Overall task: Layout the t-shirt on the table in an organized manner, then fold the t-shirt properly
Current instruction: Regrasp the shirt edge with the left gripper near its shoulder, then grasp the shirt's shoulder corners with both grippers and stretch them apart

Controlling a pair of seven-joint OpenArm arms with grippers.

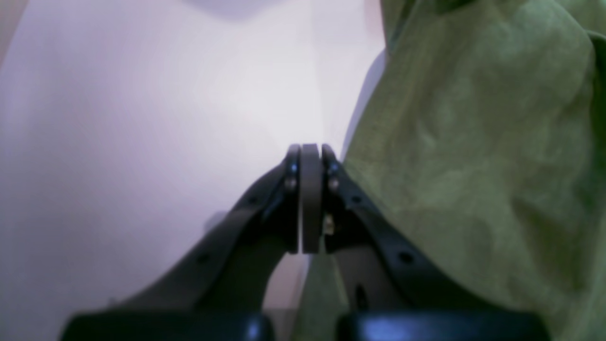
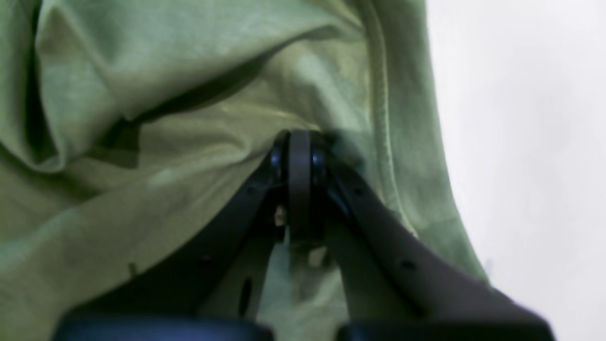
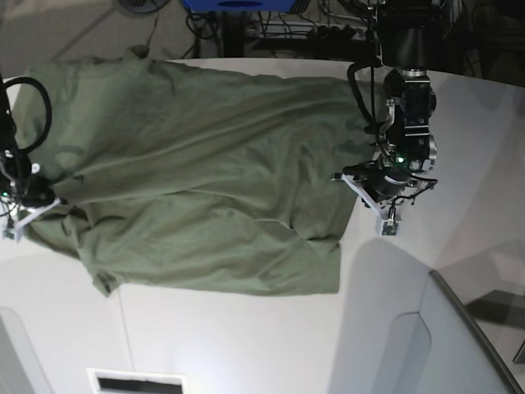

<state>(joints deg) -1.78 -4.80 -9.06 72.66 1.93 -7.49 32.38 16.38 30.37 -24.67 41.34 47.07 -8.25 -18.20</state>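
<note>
The olive-green t-shirt (image 3: 205,172) lies spread across the white table (image 3: 246,345), wrinkled, with long creases running between the two arms. My left gripper (image 3: 354,179) is at the shirt's right edge. In the left wrist view its jaws (image 1: 310,149) are shut, with the cloth (image 1: 473,142) hugging the right finger and showing under the pads. At the shirt's left edge sits my right gripper (image 3: 41,205). Up close its jaws (image 2: 299,137) are shut on bunched fabric (image 2: 189,142) beside a stitched hem.
A grey angled panel (image 3: 459,345) rises at the front right of the table. A slotted vent (image 3: 135,382) sits at the front edge. Cables and a blue object (image 3: 238,6) lie beyond the far edge. Bare tabletop (image 1: 142,118) shows right of the left gripper.
</note>
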